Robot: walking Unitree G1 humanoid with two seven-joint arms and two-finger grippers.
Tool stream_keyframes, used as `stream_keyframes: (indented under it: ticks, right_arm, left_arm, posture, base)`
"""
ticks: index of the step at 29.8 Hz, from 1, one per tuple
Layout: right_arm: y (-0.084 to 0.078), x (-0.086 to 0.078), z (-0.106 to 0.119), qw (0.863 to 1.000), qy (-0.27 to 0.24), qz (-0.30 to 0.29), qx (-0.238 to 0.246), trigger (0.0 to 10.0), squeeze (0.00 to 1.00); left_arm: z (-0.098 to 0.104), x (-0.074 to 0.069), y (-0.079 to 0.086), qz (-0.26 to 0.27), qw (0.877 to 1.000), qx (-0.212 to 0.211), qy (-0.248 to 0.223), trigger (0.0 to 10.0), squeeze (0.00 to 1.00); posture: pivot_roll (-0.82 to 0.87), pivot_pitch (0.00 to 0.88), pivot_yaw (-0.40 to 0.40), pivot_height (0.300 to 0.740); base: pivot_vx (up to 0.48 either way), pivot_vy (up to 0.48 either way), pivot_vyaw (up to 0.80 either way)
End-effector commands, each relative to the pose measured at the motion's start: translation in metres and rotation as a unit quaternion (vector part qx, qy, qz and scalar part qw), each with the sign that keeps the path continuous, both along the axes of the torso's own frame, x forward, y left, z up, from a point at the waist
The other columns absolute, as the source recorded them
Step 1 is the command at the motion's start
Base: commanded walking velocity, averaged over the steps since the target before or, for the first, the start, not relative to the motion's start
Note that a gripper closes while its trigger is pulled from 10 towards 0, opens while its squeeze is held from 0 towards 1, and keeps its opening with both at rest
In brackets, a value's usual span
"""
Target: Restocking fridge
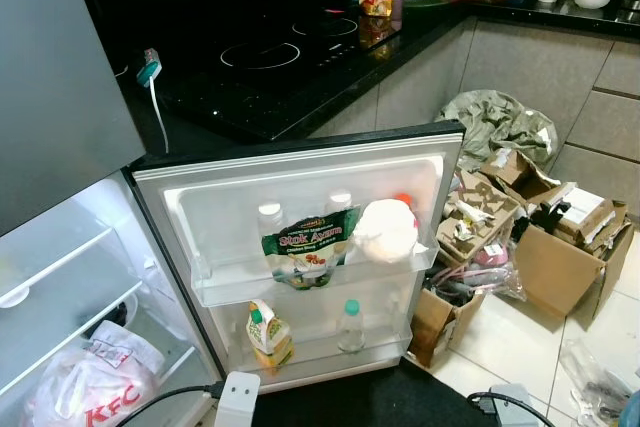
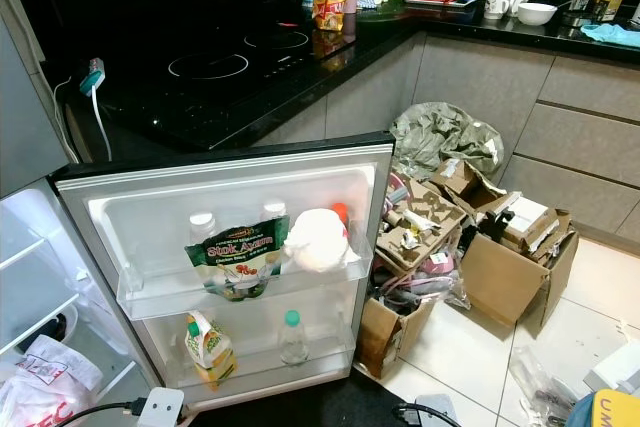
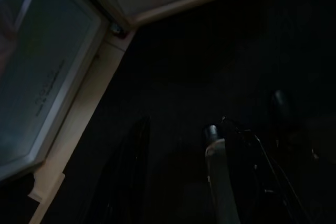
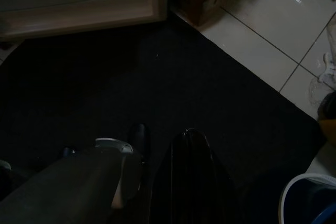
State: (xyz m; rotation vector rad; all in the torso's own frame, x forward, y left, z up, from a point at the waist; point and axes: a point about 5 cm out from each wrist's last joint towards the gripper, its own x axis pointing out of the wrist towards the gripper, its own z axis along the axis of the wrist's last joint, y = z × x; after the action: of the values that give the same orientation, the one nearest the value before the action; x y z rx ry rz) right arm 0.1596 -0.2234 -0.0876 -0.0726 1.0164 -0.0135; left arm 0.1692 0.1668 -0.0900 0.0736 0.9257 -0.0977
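Open fridge (image 1: 60, 277) at left, one KFC bag (image 1: 95, 392) inside. On door (image 1: 300, 172): upper shelf, three bottles (image 1: 270, 219), one Stok Ayam pouch (image 1: 308, 244), one white bag (image 1: 385, 232); lower shelf, one carton (image 1: 268, 335), one bottle (image 1: 351, 327). Right: several cardboard boxes (image 1: 560, 262). Left gripper (image 3: 176, 171) and right gripper (image 4: 157, 177) hanging over dark mat (image 4: 157, 87); finger spread unclear.

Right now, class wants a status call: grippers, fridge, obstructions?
Both grippers hang idle over the black mat. Fridge door open, upper shelf holds Stok Ayam pouch, bottles. Cardboard boxes crowd floor right of door.
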Motion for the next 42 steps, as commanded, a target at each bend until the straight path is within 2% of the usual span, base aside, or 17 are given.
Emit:
stream_keyframes:
  ticks: [1,5,9,11,13,15,18,19,21,24,30,31,33,35,39,41,42]
  right_arm:
    - [0.001,0.003,0.001,1.000,-0.007,0.006,-0.002,10.0,0.00]
    - [0.004,0.004,0.001,1.000,-0.006,0.010,-0.002,10.0,0.00]
    - [0.006,0.005,0.001,1.000,-0.006,0.014,0.000,10.0,0.00]
    - [0.008,0.005,0.001,1.000,-0.006,0.015,0.000,10.0,0.00]
    - [0.014,0.006,0.000,1.000,-0.006,0.017,0.003,10.0,0.00]
    - [0.014,0.006,0.000,1.000,-0.006,0.017,0.003,10.0,0.00]
    - [0.023,0.008,-0.001,1.000,-0.007,0.019,0.006,10.0,0.00]
    - [0.023,0.008,-0.001,1.000,-0.007,0.019,0.006,10.0,0.00]
    - [0.025,0.009,-0.001,1.000,-0.007,0.019,0.007,10.0,0.00]
    - [0.026,0.009,-0.001,1.000,-0.006,0.019,0.008,10.0,0.00]
    - [0.031,0.008,-0.003,1.000,-0.004,0.021,0.009,10.0,0.00]
    - [0.034,0.009,-0.003,1.000,-0.004,0.022,0.009,10.0,0.00]
    - [0.035,0.009,-0.003,1.000,-0.005,0.022,0.009,10.0,0.00]
    - [0.038,0.017,0.000,1.000,-0.012,0.021,0.012,10.0,0.00]
    - [0.038,0.018,0.001,1.000,-0.013,0.021,0.012,10.0,0.00]
    - [0.037,0.022,0.003,1.000,-0.018,0.018,0.014,10.0,0.00]
    - [0.037,0.022,0.003,1.000,-0.018,0.018,0.014,10.0,0.00]
  left_arm:
    - [-0.002,-0.004,-0.006,-0.004,1.000,-0.003,0.005,10.0,0.00]
    - [-0.002,-0.005,-0.008,-0.010,1.000,-0.001,0.005,10.0,0.00]
    - [-0.002,-0.005,-0.002,-0.014,1.000,0.002,0.004,10.0,0.00]
    - [-0.002,-0.006,0.005,-0.014,1.000,0.005,0.004,10.0,0.00]
    - [-0.001,-0.010,0.021,-0.010,1.000,0.011,0.004,10.0,0.00]
    - [-0.001,-0.010,0.021,-0.010,1.000,0.011,0.004,10.0,0.00]
    - [0.004,-0.011,0.050,-0.002,1.000,0.023,0.003,10.0,0.00]
    - [0.004,-0.011,0.050,-0.002,1.000,0.023,0.003,10.0,0.00]
    - [0.007,-0.008,0.061,0.000,1.000,0.028,0.002,10.0,0.00]
    - [0.010,-0.002,0.064,0.001,1.000,0.030,-0.001,10.0,0.00]
    - [0.013,0.007,0.060,-0.001,1.000,0.029,-0.006,10.0,0.00]
    - [0.012,0.011,0.051,-0.005,1.000,0.026,-0.009,10.0,0.00]
    - [0.012,0.011,0.047,-0.007,1.000,0.025,-0.010,10.0,0.00]
    - [0.009,0.015,0.020,-0.015,1.000,0.012,-0.016,10.0,0.00]
    - [0.009,0.015,0.017,-0.017,1.000,0.010,-0.016,10.0,0.00]
    - [0.008,0.016,0.004,-0.022,1.000,0.004,-0.021,10.0,0.00]
    - [0.008,0.016,0.004,-0.022,1.000,0.004,-0.021,10.0,0.00]
  posture:
    - [-0.08,0.022,-0.008,0.740]
    - [-0.08,0.024,-0.010,0.740]
    - [-0.08,0.024,-0.010,0.740]
    - [-0.08,0.024,-0.010,0.740]
    - [-0.08,0.024,-0.010,0.740]
    - [-0.08,0.024,-0.010,0.740]
    - [-0.08,0.024,-0.008,0.740]
    - [-0.08,0.024,-0.008,0.740]
    - [-0.08,0.025,-0.008,0.740]
    - [-0.08,0.025,-0.008,0.740]
    - [-0.07,0.025,-0.011,0.740]
    - [-0.07,0.025,-0.011,0.740]
    - [-0.07,0.025,-0.011,0.740]
    - [-0.07,0.022,-0.012,0.740]
    - [-0.07,0.023,-0.011,0.740]
    - [-0.07,0.023,-0.011,0.740]
    - [-0.07,0.023,-0.011,0.740]
  base:
    - [0.000,0.000,0.00]
    - [0.000,0.000,0.00]
    - [0.000,0.000,0.00]
    - [0.000,0.000,0.00]
    - [0.000,0.000,0.00]
    - [0.000,0.000,0.00]
    - [0.000,0.000,0.00]
    - [0.000,0.000,0.00]
    - [0.000,0.000,0.00]
    - [0.000,0.000,0.00]
    - [0.000,0.000,0.00]
    - [0.000,0.000,0.00]
    - [0.000,0.000,0.00]
    - [0.000,0.000,0.00]
    - [0.000,0.000,0.00]
    - [0.000,0.000,0.00]
    - [0.000,0.000,0.00]
